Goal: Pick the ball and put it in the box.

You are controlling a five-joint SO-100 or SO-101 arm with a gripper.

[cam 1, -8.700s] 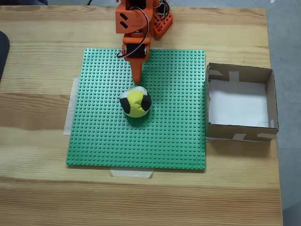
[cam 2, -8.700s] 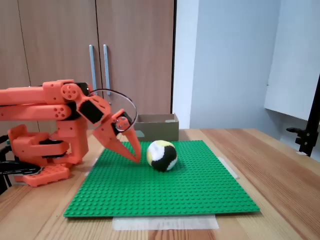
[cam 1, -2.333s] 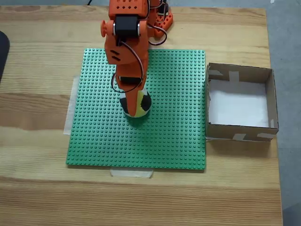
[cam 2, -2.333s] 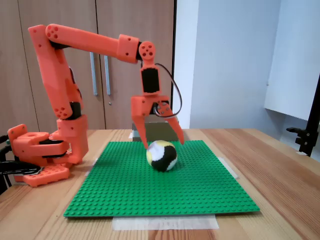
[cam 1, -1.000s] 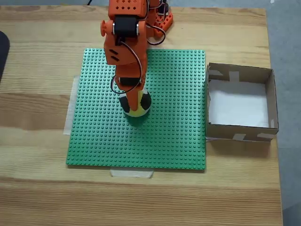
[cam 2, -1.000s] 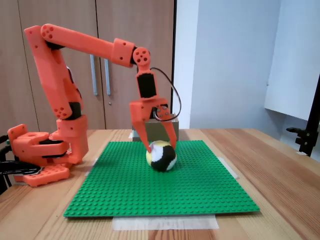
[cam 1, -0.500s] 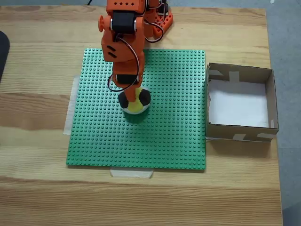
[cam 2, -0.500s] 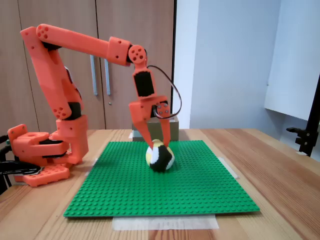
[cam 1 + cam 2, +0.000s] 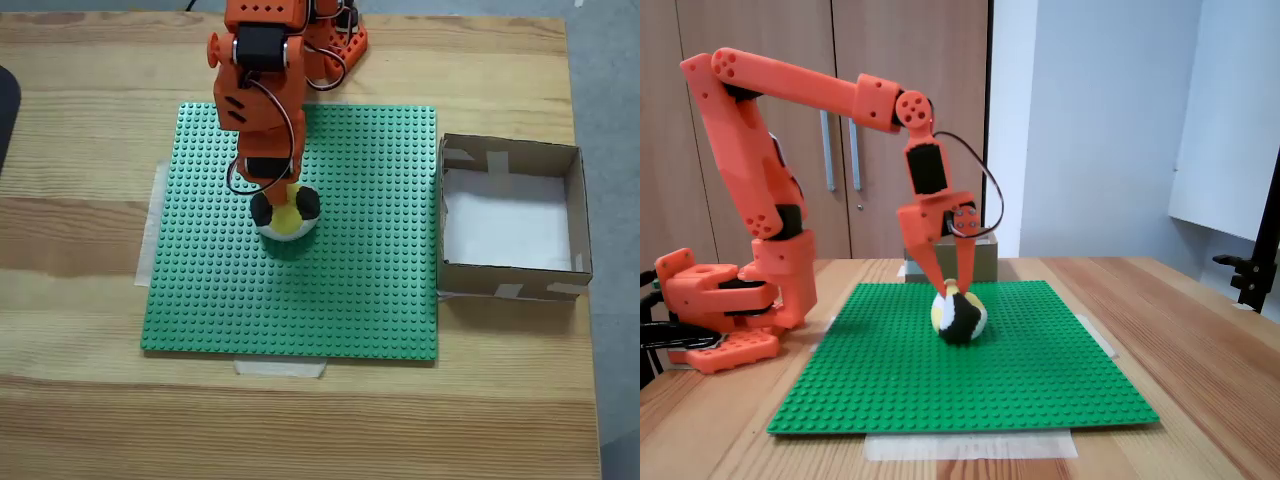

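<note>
Box [image 9: 512,283] w/ bare white bottom, ball [image 9: 284,222] apart on green baseplate [image 9: 370,270].

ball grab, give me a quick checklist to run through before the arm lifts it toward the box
1. Jaws closed on the ball: ok, the gripper pinches its top from above in the fixed view at table height.
2. Grip deep enough to hold through a lift: cannot tell, the jaws seem to bite only the upper part.
3. Ball off the green baseplate: not ok, it sits on the studs.
4. Box empty and open: ok, white bottom bare in the fixed view from above.
5. Path across the baseplate to the box free: ok.
</note>
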